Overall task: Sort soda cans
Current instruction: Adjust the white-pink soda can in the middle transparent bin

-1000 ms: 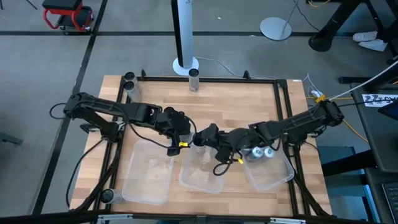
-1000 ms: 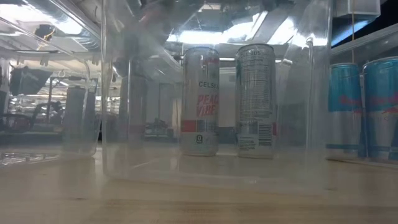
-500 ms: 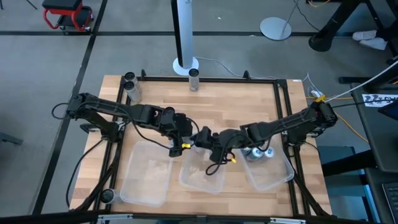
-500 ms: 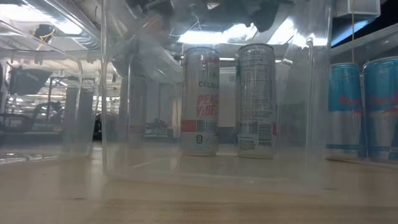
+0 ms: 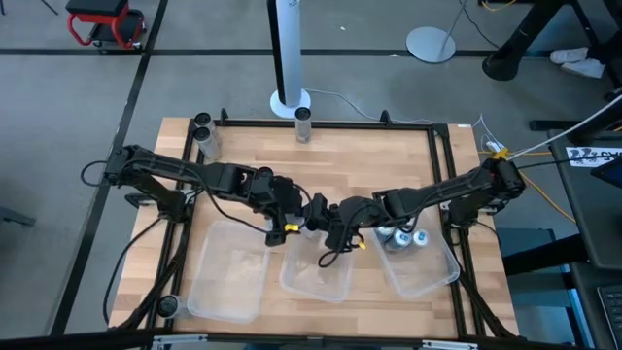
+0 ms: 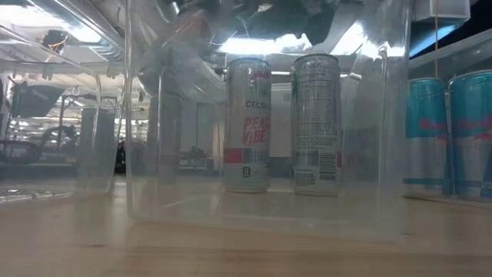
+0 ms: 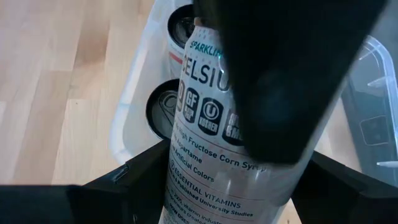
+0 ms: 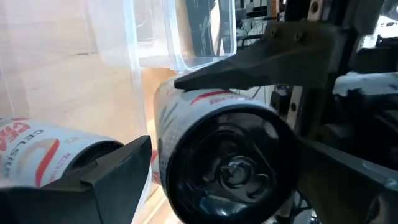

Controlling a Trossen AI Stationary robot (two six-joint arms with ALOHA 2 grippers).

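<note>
Right gripper (image 5: 326, 216), spread wide, has closed in on left gripper's (image 5: 294, 216) clamped can (image 7: 217, 143).

3 clear plastic bins (image 5: 231, 272) sit along the wooden table's (image 5: 340, 160) near edge, beyond it a white pole (image 5: 285, 49).

Both arms, the left arm (image 5: 185, 177) and the right arm (image 5: 457, 192), are slim black jointed links trailing loose black cables, each with a small yellow tag near its wrist, ending in matte black, wedge-shaped fingers (image 8: 115, 168) with flat angular faces.
</note>
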